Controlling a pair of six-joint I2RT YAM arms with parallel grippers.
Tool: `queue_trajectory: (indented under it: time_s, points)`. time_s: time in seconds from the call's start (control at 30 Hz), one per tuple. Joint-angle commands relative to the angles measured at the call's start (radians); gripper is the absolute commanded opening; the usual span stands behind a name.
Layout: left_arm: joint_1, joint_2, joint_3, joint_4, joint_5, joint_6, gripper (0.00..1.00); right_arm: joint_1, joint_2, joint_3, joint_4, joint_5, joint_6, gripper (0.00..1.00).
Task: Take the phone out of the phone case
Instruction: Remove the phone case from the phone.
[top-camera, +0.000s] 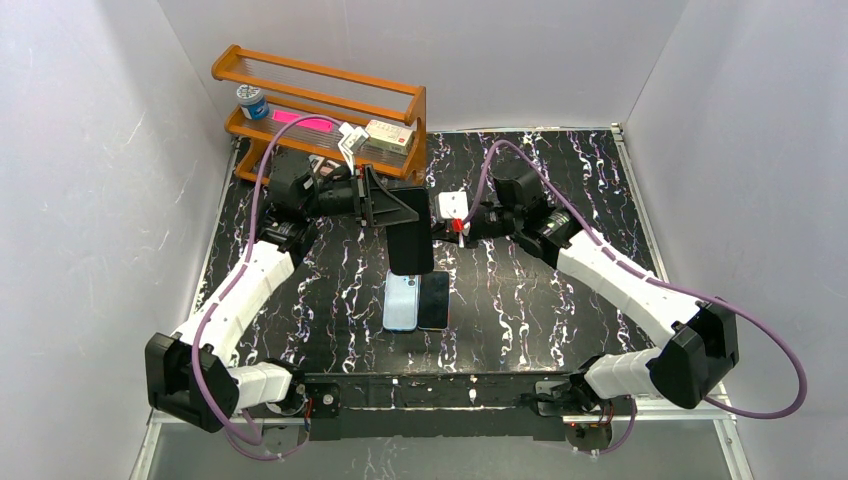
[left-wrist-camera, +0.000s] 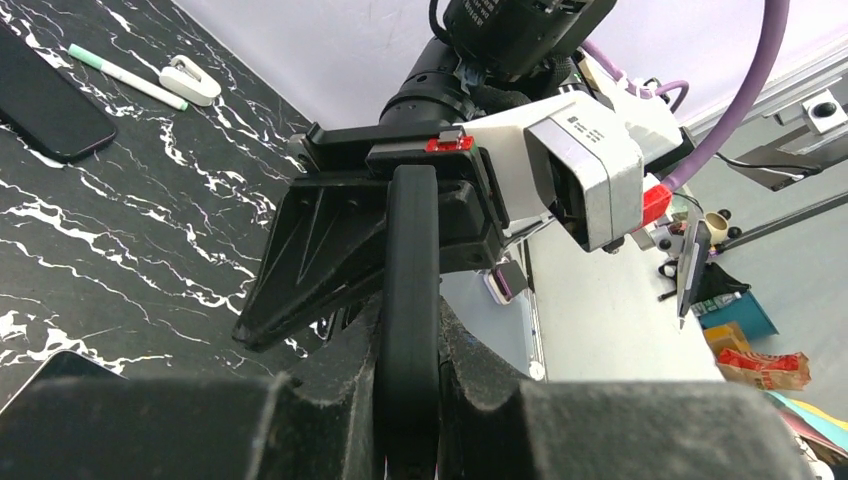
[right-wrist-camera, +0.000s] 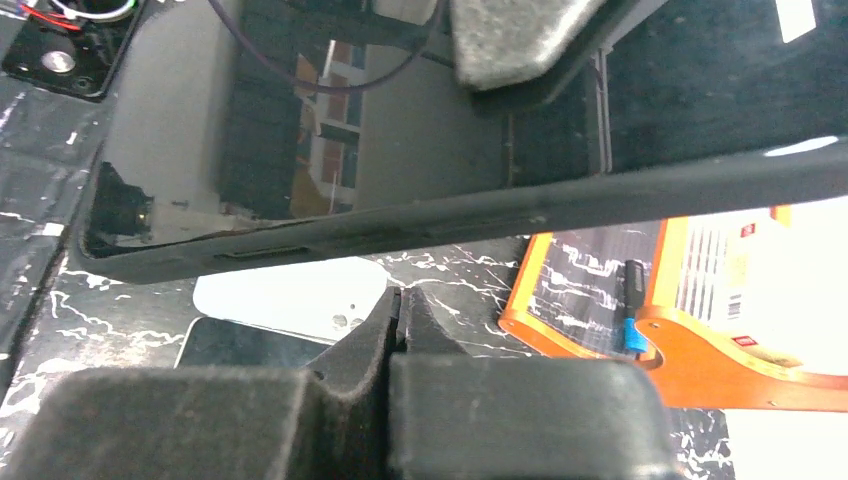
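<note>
Your left arm (top-camera: 240, 295) runs forward from its base and bends inward, wrist level over mid-bench. On the left gripper (top-camera: 415, 213), the jaws are clamped on the phone case (top-camera: 410, 250). Your right arm (top-camera: 620, 275) mirrors it from the other side. The right gripper (top-camera: 458, 228) has its jaws pressed together on nothing, tips close by the case's rim.

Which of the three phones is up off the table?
The black cased phone, clamped in the jaws of the left gripper above the table. The light blue phone and the dark phone beside it lie flat.
</note>
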Motion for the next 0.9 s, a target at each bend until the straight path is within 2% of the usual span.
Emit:
queue_trajectory:
  time_s: [0.0,0.03,0.2,0.33,0.43,0.67,0.87]
  points:
    - [-0.002,-0.026,0.026,0.017,0.027,-0.003,0.00,0.002,-0.028,0.016,0.071,0.044,-0.016,0.01]
    - [-0.001,-0.029,0.031,-0.017,0.016,0.027,0.00,0.001,-0.035,0.011,0.068,0.043,-0.003,0.01]
    - [-0.001,-0.052,0.097,-0.268,-0.113,0.265,0.00,0.001,-0.074,-0.017,0.012,0.004,0.111,0.26]
    - [-0.001,-0.076,0.071,-0.211,-0.157,0.273,0.00,0.001,-0.123,-0.076,0.066,-0.059,0.283,0.42]
    - [-0.001,-0.084,0.057,-0.169,-0.162,0.264,0.00,0.002,-0.136,-0.108,0.112,-0.091,0.391,0.49]
    - [-0.001,-0.091,0.033,-0.066,-0.129,0.211,0.00,0.002,-0.102,-0.110,0.150,-0.114,0.500,0.56]
    - [-0.001,-0.109,0.023,-0.052,-0.108,0.206,0.00,0.001,-0.071,-0.100,0.201,-0.121,0.552,0.55]
